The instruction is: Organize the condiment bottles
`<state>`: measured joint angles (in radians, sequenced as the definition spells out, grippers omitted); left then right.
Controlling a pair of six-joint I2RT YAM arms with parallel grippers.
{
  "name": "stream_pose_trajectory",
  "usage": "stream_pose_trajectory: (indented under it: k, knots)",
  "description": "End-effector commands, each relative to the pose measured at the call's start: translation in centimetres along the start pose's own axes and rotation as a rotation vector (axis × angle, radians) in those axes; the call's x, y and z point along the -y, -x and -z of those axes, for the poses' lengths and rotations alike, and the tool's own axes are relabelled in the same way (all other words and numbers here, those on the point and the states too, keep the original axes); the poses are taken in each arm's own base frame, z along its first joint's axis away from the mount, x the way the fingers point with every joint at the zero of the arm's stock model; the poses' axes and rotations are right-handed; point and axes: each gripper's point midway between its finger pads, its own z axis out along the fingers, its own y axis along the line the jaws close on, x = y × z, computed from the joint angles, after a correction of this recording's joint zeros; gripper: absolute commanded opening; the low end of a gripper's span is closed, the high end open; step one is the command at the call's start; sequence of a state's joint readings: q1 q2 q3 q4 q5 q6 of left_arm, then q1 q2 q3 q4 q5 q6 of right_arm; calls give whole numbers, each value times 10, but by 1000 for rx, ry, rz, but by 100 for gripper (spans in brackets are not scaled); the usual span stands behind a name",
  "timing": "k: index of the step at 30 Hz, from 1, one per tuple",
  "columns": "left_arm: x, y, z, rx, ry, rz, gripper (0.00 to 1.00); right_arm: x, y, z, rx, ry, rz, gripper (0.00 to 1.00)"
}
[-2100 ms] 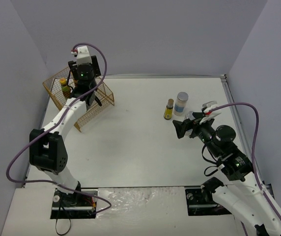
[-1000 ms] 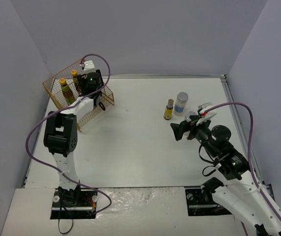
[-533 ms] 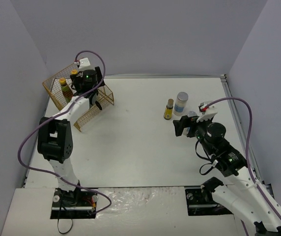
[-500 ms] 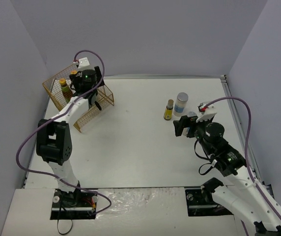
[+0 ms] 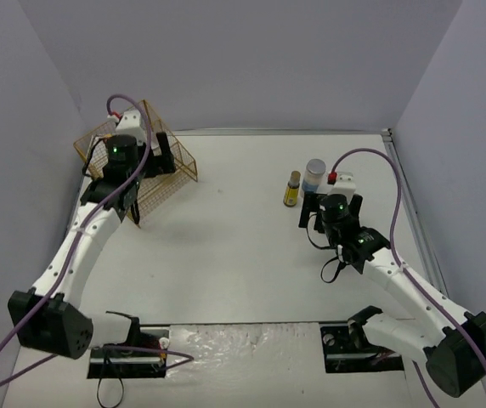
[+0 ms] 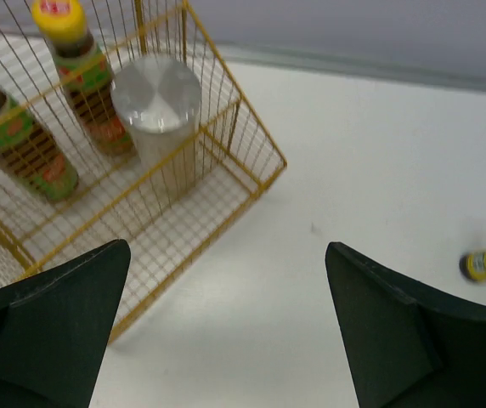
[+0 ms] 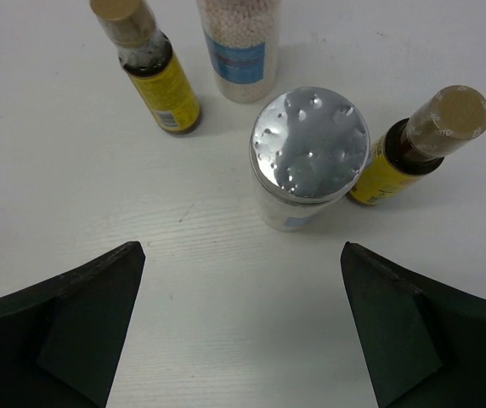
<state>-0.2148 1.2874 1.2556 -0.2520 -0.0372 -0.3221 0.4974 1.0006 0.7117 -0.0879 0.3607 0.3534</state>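
The left pincer [image 6: 226, 255] hangs with its jaws spread wide and nothing between them, above the near corner of the yellow wire basket [image 6: 188, 212]. The basket sits at the far left of the white bench [image 6: 379, 153]. Three of the condiment containers are inside it. Two are dark bottles with yellow caps and green-and-red labels: the left bottle [image 6: 24, 146] and, behind it, the back bottle [image 6: 87, 81]. Just beside the back bottle stands a silver-lidded jar [image 6: 158, 119].

On the right side of the bench, the right pincer [image 7: 243, 255] is also spread apart and empty, pointing down at a cluster of four containers. Nearest its fingers stands the dimpled-lid jar [image 7: 311, 144], squat and upright. Close on that jar's right is a tan-capped bottle [image 7: 421, 140] with a yellow label; whether the two touch cannot be told. Farther off, a second yellow-labelled bottle [image 7: 154, 81] stands beside a tall clear jar [image 7: 239, 51] holding pale grains and wearing a blue label. The wrist view cuts off its top.
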Motion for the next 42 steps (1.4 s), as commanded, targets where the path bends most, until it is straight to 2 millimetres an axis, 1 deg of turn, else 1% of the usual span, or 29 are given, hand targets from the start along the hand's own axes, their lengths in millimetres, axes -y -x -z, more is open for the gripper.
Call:
stream_pose_trajectory:
  k: [1, 4, 7, 9, 13, 16, 19, 22, 24, 25, 26, 28, 29, 30, 32, 33, 34, 35, 36, 37, 38, 40, 42]
  knots:
    - [10, -33, 37, -51, -139, -102, 97, 8, 31, -15, 76, -68, -80, 96]
    - [6, -50, 48, -39, -158, -128, 97, 11, 37, -22, 97, -85, -96, 96]
    - [0, -62, 55, -33, -152, -146, 97, 15, 41, -25, 102, -105, -94, 95]
    - [-3, -66, 58, -34, -149, -153, 97, 19, 41, -29, 102, -120, -95, 95]
    - [-6, -68, 60, -37, -135, -162, 97, 27, 38, -44, 98, -142, -100, 94]
    - [-8, -69, 60, -33, -126, -162, 97, 29, 34, -54, 83, -134, -98, 92]
    - [-10, -68, 61, -24, -117, -165, 97, 27, 33, -63, 76, -117, -92, 88]
    - [-12, -68, 61, -19, -111, -167, 97, 23, 32, -68, 75, -93, -85, 81]
    - [-10, -68, 62, -17, -117, -164, 97, 15, 31, -71, 69, -53, -66, 71]
    - [-10, -67, 62, -16, -118, -164, 97, 15, 31, -72, 74, -51, -61, 66]
    - [-9, -67, 62, -16, -122, -162, 97, 10, 31, -73, 75, -25, -50, 58]
    - [-8, -68, 62, -18, -130, -160, 97, -4, 28, -72, 70, 35, -33, 45]
    - [-8, -68, 62, -17, -133, -159, 97, -4, 28, -73, 73, 37, -26, 40]
    - [-8, -68, 62, -17, -133, -159, 97, -17, 27, -71, 73, 81, -11, 36]
    - [-5, -66, 63, -4, -145, -160, 97, -55, 23, -65, 75, 196, 29, 25]
    - [-4, -65, 64, 1, -152, -159, 97, -69, 25, -62, 82, 229, 55, 20]
    - [-3, -64, 64, 7, -158, -159, 97, -88, 24, -59, 85, 273, 88, 17]
    - [-2, -64, 65, 11, -163, -159, 97, -109, 22, -56, 83, 327, 122, 15]
    - [-2, -63, 65, 14, -164, -159, 97, -134, 15, -53, 69, 396, 152, 15]
    - [-2, -63, 65, 15, -165, -161, 97, -156, 14, -50, 70, 456, 176, 15]
    - [-2, -63, 66, 17, -164, -164, 97, -173, 17, -49, 77, 497, 201, 15]
    - [-3, -61, 66, 26, -162, -163, 97, -202, 7, -52, 67, 554, 274, 15]
    - [-1, -59, 67, 44, -170, -156, 97, -234, 1, -49, 71, 616, 348, 15]
